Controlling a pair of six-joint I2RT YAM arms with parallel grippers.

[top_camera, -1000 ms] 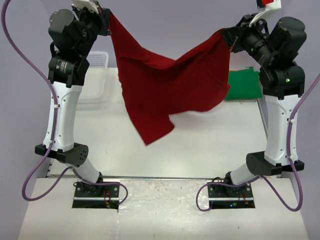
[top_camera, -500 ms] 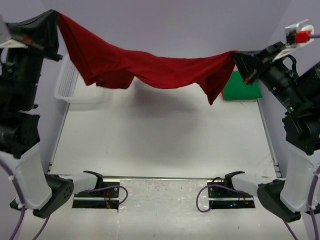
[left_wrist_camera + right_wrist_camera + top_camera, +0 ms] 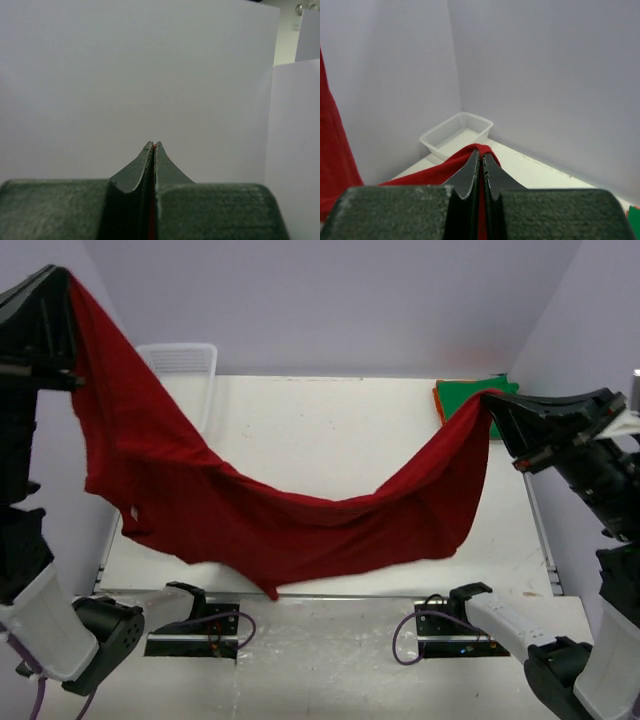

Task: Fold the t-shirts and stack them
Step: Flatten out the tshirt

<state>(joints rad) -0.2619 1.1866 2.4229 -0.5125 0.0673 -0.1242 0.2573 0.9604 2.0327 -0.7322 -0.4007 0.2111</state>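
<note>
The dark red t-shirt [image 3: 300, 530] hangs in the air between my two grippers, sagging in a wide curve over the near part of the table. My left gripper [image 3: 66, 280] is shut on one end of it, high at the far left; the left wrist view shows only a thin red sliver between its shut fingers [image 3: 153, 145]. My right gripper [image 3: 493, 400] is shut on the other end at the right, with red cloth [image 3: 445, 170] spilling round its tips [image 3: 481, 152]. A green t-shirt [image 3: 475, 395] lies folded at the back right, on top of an orange one [image 3: 438, 400].
A white mesh basket [image 3: 185, 360] stands at the back left corner, also seen past the right fingers [image 3: 457, 130]. Purple walls close in the back and both sides. The arm bases [image 3: 195, 625] sit at the near edge.
Both arms have swung apart and outward. The red shirt, bunched high at first and then stretched across the back, now hangs lower and nearer, sagging toward the front edge.
</note>
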